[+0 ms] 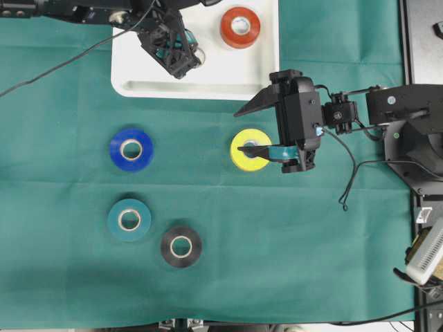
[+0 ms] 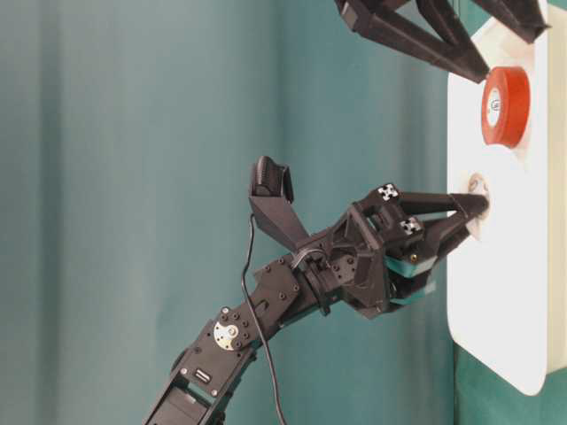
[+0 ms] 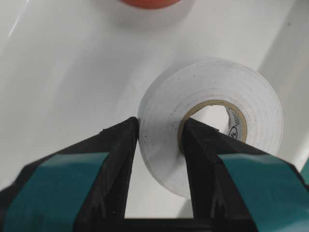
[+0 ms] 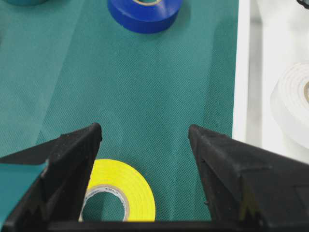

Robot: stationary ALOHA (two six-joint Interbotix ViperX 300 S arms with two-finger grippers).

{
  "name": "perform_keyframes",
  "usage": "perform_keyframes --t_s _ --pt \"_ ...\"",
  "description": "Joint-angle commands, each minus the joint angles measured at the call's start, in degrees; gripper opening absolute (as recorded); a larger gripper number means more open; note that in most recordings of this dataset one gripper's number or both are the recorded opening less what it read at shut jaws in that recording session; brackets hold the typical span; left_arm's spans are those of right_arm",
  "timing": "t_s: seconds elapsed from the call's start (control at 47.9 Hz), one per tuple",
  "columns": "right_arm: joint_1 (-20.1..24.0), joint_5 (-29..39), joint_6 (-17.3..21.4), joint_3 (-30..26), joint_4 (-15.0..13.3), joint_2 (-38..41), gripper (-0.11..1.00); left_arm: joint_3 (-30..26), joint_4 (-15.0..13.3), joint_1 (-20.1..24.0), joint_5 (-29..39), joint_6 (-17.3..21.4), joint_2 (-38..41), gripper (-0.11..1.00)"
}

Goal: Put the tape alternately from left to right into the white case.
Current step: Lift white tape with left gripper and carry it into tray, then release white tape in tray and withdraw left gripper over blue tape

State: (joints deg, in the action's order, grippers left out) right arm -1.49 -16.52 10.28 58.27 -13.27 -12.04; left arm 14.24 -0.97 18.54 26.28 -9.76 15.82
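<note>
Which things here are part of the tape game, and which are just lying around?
Part of the job:
- white case
- red-orange roll and white roll, both in the case
- yellow roll, blue roll, teal roll, black roll, on the cloth
- left end effector pinching the white roll; right end effector open

Just lying about:
- green cloth
- loose black cable

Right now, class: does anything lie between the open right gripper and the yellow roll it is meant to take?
Nothing visible does. The right gripper hangs open directly above the yellow roll, one finger crossing over its core in the overhead view. In the right wrist view only bare green cloth and the yellow roll show between the fingers; the blue roll lies apart.
</note>
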Motion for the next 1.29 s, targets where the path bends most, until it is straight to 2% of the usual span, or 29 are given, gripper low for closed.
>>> perform_keyframes --t_s 0.0,0.125,0.188,0.272,0.397,0.459,0.919,1.274 --pt "0.3 -0.5 0.0 -1.1 0.2 -1.0 0.81 -1.7 -0.2 0.0 -1.3 0.2 -1.1 -0.02" --pt "0.3 -0.5 0.0 -1.1 0.2 -1.0 0.81 -1.7 -0.2 0.0 -1.8 0.3 -1.1 0.0" --pt "0.3 -0.5 0.0 -1.1 0.2 -1.0 0.81 -1.4 -0.2 0.0 -1.8 0.3 -1.1 0.07" --pt "0.3 -0.4 0.0 -1.1 0.2 -1.0 0.81 -1.1 -0.2 0.0 -1.7 0.3 -1.1 0.25" --pt "0.3 -0.4 0.0 -1.1 0.2 -1.0 0.81 -1.0 -0.2 0.0 -1.7 0.3 -1.1 0.63" --pt "0.3 -0.5 0.0 -1.1 0.2 -1.0 0.81 -1.0 -0.2 0.0 -1.7 0.3 -1.2 0.78" --pt "0.3 -0.5 0.0 -1.1 0.2 -1.0 0.81 1.2 -0.2 -0.2 -1.8 0.4 -3.9 0.75" --pt "0.3 -0.5 0.0 -1.1 0.2 -1.0 0.81 6.4 -0.2 -3.7 -1.8 0.4 -8.7 0.75"
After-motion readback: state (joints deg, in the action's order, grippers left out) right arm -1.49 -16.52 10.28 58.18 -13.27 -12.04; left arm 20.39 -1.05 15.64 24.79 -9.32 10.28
